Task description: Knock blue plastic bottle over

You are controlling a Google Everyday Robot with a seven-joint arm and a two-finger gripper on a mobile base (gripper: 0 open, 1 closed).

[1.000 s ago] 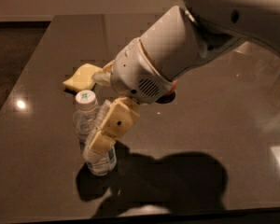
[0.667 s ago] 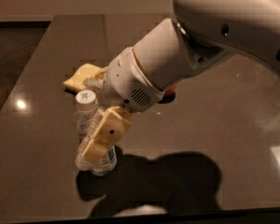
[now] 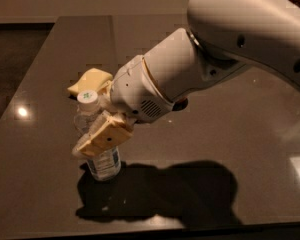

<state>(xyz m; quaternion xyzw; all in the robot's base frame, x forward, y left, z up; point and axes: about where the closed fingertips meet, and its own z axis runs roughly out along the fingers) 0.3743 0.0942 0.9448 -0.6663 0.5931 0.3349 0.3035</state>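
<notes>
Dark glossy counter (image 3: 35,184), wall behind in shadow. Camera view: water bottle (image 3: 104,164) stands on its base near the front left of the counter, white cap up. Gripper (image 3: 102,136) of the white arm (image 3: 230,44) lies across the bottle's front, touching it. Jaws are apart. Pale yellow object (image 3: 89,81) lies just behind the bottle.

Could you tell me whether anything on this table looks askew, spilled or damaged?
Nothing is spilled or damaged. The blue plastic bottle stands capped on the table, its top appearing to lean slightly, with the gripper crossing its front. What the yellowish piece behind it is, I cannot tell.
</notes>
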